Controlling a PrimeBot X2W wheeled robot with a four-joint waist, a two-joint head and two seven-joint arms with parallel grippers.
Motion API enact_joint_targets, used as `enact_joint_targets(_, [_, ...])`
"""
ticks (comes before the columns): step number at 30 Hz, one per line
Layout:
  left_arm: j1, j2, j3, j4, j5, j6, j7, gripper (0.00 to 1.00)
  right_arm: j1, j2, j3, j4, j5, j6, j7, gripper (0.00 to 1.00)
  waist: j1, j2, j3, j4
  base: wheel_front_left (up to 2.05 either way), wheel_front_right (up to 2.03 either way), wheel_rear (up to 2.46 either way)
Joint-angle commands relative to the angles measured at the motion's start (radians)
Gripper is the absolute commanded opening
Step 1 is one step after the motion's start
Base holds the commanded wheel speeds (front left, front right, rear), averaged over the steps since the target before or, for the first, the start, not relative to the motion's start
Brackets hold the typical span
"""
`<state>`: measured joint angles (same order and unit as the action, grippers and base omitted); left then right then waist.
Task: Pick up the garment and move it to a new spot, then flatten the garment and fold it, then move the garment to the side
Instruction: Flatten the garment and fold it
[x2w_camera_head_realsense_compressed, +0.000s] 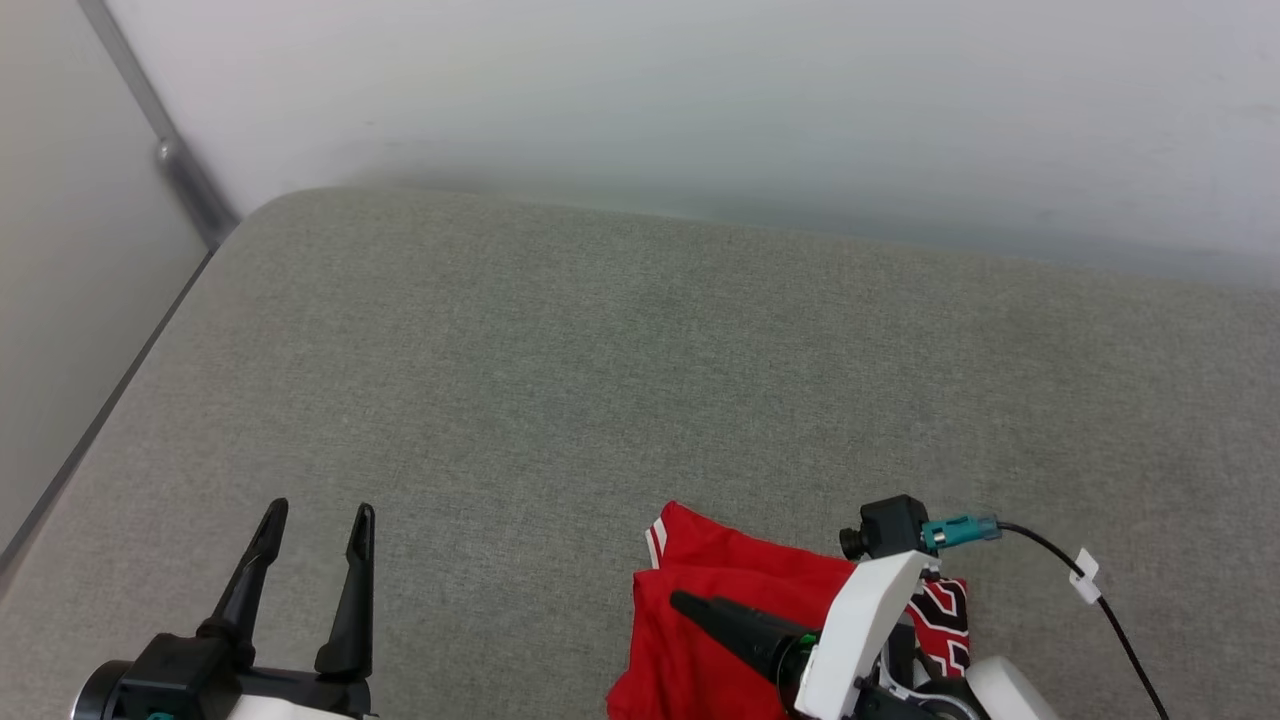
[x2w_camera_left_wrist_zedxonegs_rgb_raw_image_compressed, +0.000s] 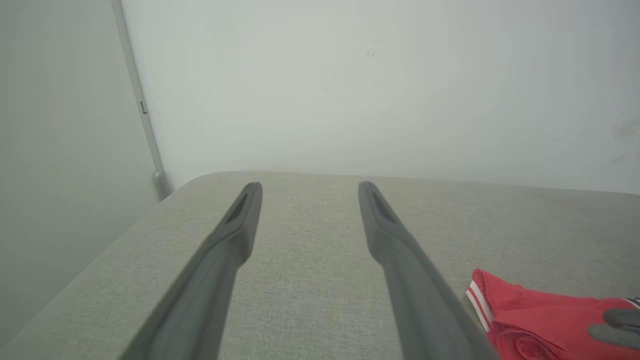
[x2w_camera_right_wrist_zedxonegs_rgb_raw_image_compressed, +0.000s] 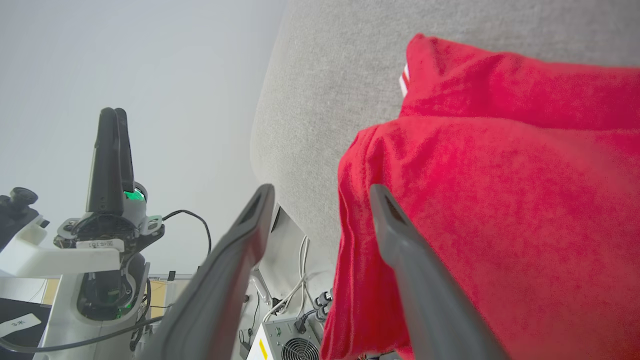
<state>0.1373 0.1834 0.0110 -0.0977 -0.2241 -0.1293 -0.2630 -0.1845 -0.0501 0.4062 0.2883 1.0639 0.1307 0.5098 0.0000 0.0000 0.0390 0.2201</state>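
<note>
The garment (x2w_camera_head_realsense_compressed: 720, 580), bright red with a red-white striped trim and a patch of black, white-outlined lettering (x2w_camera_head_realsense_compressed: 940, 612), lies folded at the near edge of the grey padded surface (x2w_camera_head_realsense_compressed: 600, 380). Part of it hangs over that edge. My right gripper (x2w_camera_right_wrist_zedxonegs_rgb_raw_image_compressed: 320, 194) is open. One finger (x2w_camera_right_wrist_zedxonegs_rgb_raw_image_compressed: 425, 280) rests over the red cloth (x2w_camera_right_wrist_zedxonegs_rgb_raw_image_compressed: 500, 200), the other is just off its edge. In the head view one dark finger (x2w_camera_head_realsense_compressed: 730, 625) of this gripper lies across the cloth. My left gripper (x2w_camera_head_realsense_compressed: 320, 515) stands open and empty at the lower left, well apart from the garment (x2w_camera_left_wrist_zedxonegs_rgb_raw_image_compressed: 540, 310).
A pale wall borders the far side of the surface, and a metal rail (x2w_camera_head_realsense_compressed: 185, 170) runs down the back left corner. A black cable with a white tag (x2w_camera_head_realsense_compressed: 1085, 575) trails at the right. Below the near edge are a fan box (x2w_camera_right_wrist_zedxonegs_rgb_raw_image_compressed: 295, 345) and loose cables.
</note>
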Motion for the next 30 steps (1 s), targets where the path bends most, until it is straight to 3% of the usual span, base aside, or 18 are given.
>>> enact_joint_targets(1, [-0.013, -0.001, -0.001, 0.002, 0.003, -0.001, -0.002, 1.00, -0.021, 0.000, -0.002, -0.005, -0.007, 0.000, -0.007, 1.00, 0.0000, 0.0000, -0.002, -0.007, 0.00, 0.00, 0.00])
enact_joint_targets(4, [-0.012, -0.004, -0.005, 0.004, 0.003, -0.001, -0.002, 1.00, -0.044, 0.000, -0.030, -0.016, -0.035, 0.000, -0.017, 1.00, 0.0000, 0.0000, -0.005, -0.025, 0.00, 0.00, 0.00])
enact_joint_targets(7, [-0.014, -0.005, -0.009, 0.004, 0.002, -0.001, -0.002, 1.00, -0.071, 0.000, -0.097, -0.019, -0.141, 0.000, -0.031, 1.00, 0.0000, 0.0000, -0.007, -0.046, 0.00, 0.00, 0.00])
enact_joint_targets(13, [-0.025, -0.009, -0.011, 0.002, 0.005, -0.001, -0.002, 1.00, -0.126, -0.008, -0.207, -0.135, -0.560, 0.000, -0.069, 1.00, 0.0000, 0.0000, -0.001, -0.093, 0.00, 0.00, 0.00])
enact_joint_targets(16, [-0.035, -0.016, -0.009, 0.002, 0.009, -0.001, -0.002, 1.00, -0.133, -0.089, -0.190, -0.212, -0.714, -0.001, -0.110, 1.00, 0.0000, 0.0000, 0.005, -0.116, 0.00, 0.00, 0.00])
enact_joint_targets(24, [-0.048, -0.025, -0.017, -0.001, 0.011, -0.001, -0.002, 1.00, -0.066, -0.223, -0.270, -0.321, -0.847, 0.000, -0.293, 1.00, 0.0000, 0.0000, 0.013, -0.158, 0.00, 0.00, 0.00])
enact_joint_targets(30, [-0.047, -0.032, -0.019, -0.006, 0.002, -0.001, -0.002, 1.00, 0.029, -0.206, -0.376, -0.374, -0.850, 0.000, -0.409, 1.00, 0.0000, 0.0000, 0.018, -0.166, 0.00, 0.00, 0.00])
